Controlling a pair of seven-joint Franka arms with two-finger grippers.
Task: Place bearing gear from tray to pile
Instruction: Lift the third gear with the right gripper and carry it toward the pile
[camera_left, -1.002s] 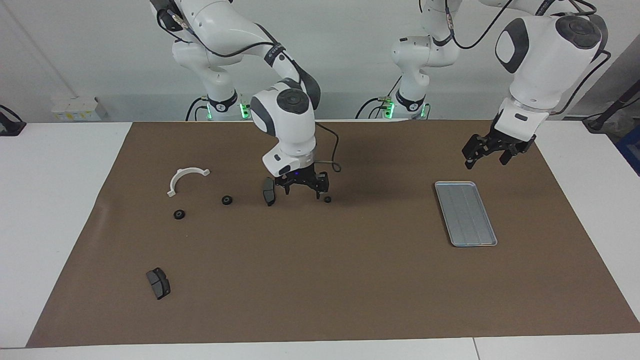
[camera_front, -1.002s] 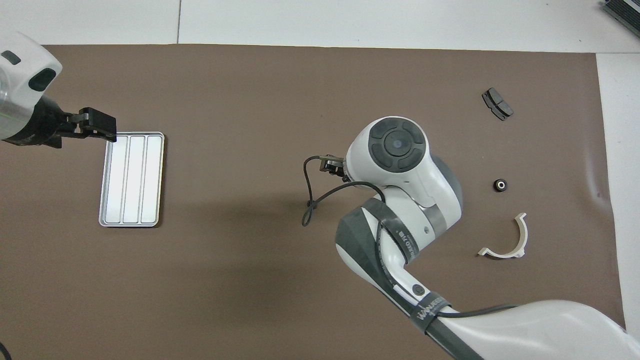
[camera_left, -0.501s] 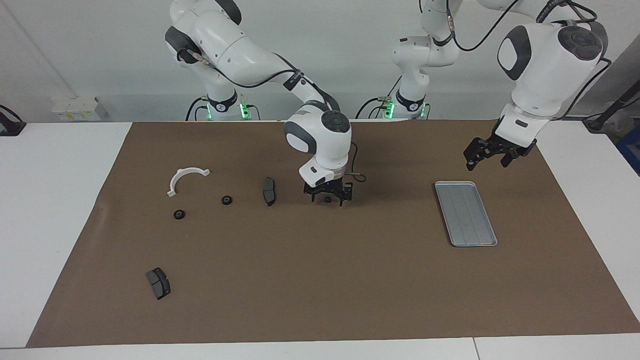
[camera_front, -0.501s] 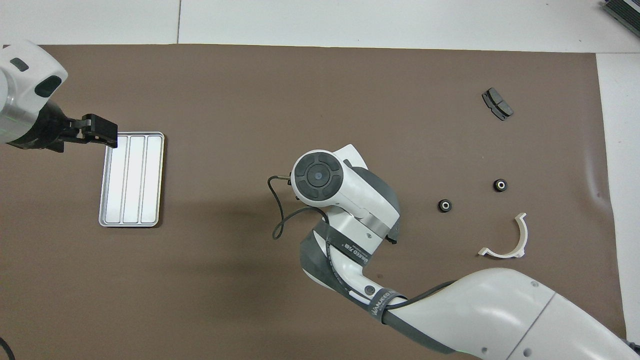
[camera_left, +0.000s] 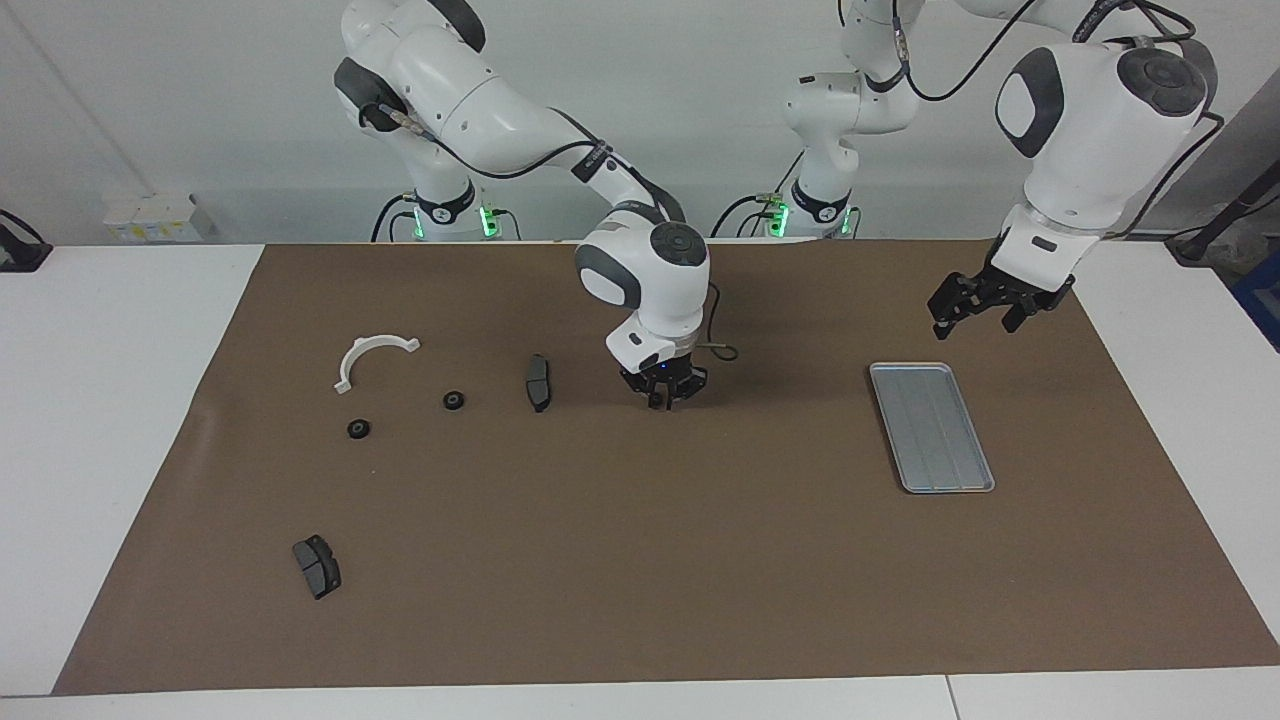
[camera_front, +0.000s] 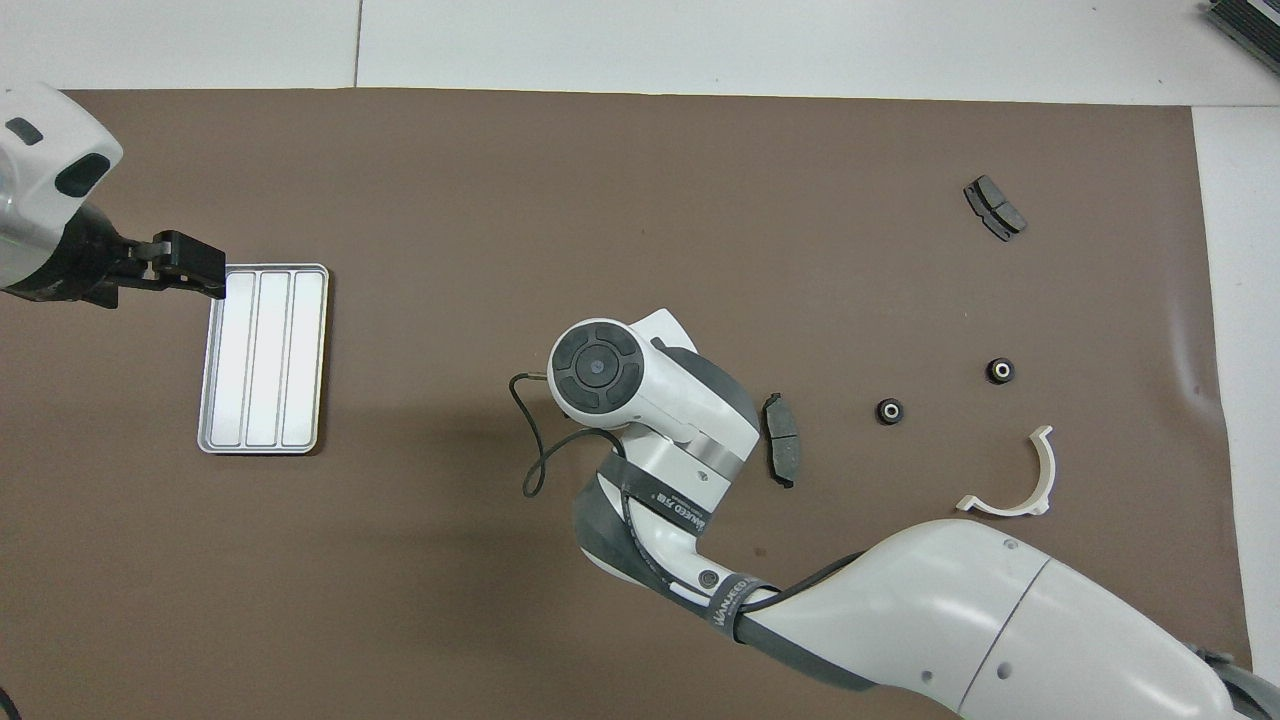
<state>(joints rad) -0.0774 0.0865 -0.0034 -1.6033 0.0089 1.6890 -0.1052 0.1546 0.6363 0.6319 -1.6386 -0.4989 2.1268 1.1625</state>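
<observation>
Right pincer (camera_left: 660, 402) pressed together mid-mat (a dark pad nearby), left pincer (camera_left: 985, 310) spread above tray (camera_left: 931, 427) edge.

Right gripper's fingers (camera_left: 660, 402) hidden under its own wrist overhead.

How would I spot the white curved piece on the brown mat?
Go to the right arm's end of the brown mat. The white half-ring bracket lies there, nearer the robots than the two small black round parts. It alone is white and arch-shaped.
</observation>
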